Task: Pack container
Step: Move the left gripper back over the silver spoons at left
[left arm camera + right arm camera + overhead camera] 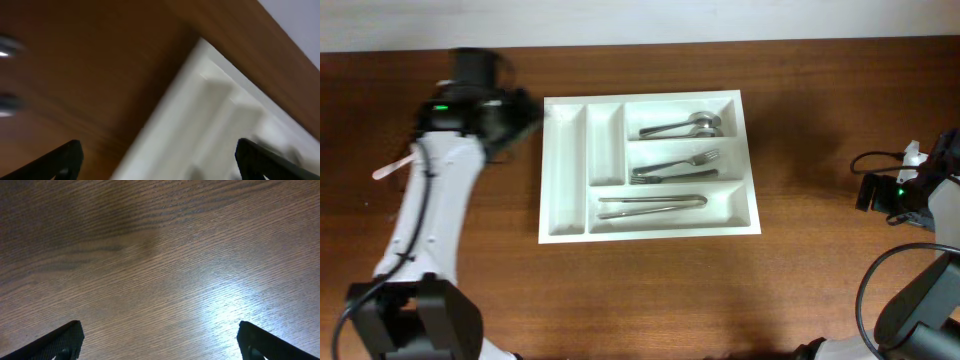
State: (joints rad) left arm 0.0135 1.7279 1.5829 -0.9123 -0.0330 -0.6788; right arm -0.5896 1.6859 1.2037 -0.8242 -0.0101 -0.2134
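Observation:
The white container (566, 215), a cutlery tray, lies mid-table. Its three long compartments hold spoons (682, 127), forks (675, 167) and tongs (652, 205). Its two narrow upright compartments look empty. My left gripper (523, 110) is open and empty, just left of the tray's far left corner. The blurred left wrist view shows that corner of the container (200, 115) between the spread fingers (160, 160). My right gripper (866, 190) is open and empty far to the right, over bare wood (160, 340).
A small pale object (390, 170) lies on the table at the left, partly under my left arm. The table's far edge (720, 42) runs just behind the tray. Cables (880, 158) lie by the right arm.

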